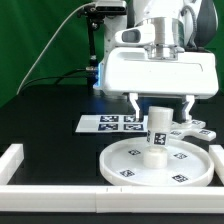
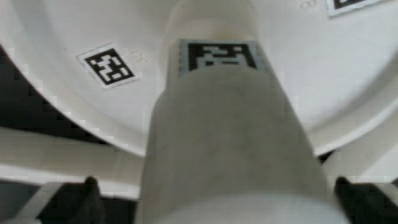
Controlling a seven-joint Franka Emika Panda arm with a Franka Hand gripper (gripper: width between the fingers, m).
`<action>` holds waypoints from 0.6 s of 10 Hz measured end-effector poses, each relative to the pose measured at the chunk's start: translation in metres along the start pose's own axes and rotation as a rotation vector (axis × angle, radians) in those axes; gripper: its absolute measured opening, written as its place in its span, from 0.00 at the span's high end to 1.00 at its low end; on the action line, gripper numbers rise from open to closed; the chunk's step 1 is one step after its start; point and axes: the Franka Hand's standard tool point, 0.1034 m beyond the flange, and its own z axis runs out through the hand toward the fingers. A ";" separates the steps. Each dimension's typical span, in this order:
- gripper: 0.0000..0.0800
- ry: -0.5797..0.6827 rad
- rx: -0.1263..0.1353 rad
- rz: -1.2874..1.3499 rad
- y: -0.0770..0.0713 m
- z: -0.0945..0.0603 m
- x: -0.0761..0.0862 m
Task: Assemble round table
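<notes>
The large round disc [image 1: 125, 165] lies flat on the black table. The short thick cylinder leg [image 1: 157, 132] stands upright at its middle. My gripper [image 1: 161, 112] hangs tilted above the leg, open, with a finger on each side of the leg's top and a gap to it on both sides. In the wrist view the leg [image 2: 222, 130] fills the centre, its tag facing the camera, with the disc [image 2: 71, 100] beneath. My gripper [image 2: 217, 205] straddles it, both dark fingertips [image 2: 75, 200] apart from it. The small cross-shaped foot [image 1: 193, 130] lies at the disc's far right.
The marker board [image 1: 110, 123] lies behind the disc toward the exterior view's left. The white border rail [image 1: 20, 160] runs along the left and front. A dark stand with cables rises at the back.
</notes>
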 end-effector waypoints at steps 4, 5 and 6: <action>0.19 -0.233 0.068 0.082 -0.010 -0.003 -0.007; 0.19 -0.264 0.074 0.079 -0.004 -0.001 -0.005; 0.19 -0.353 0.094 0.090 -0.002 0.000 -0.011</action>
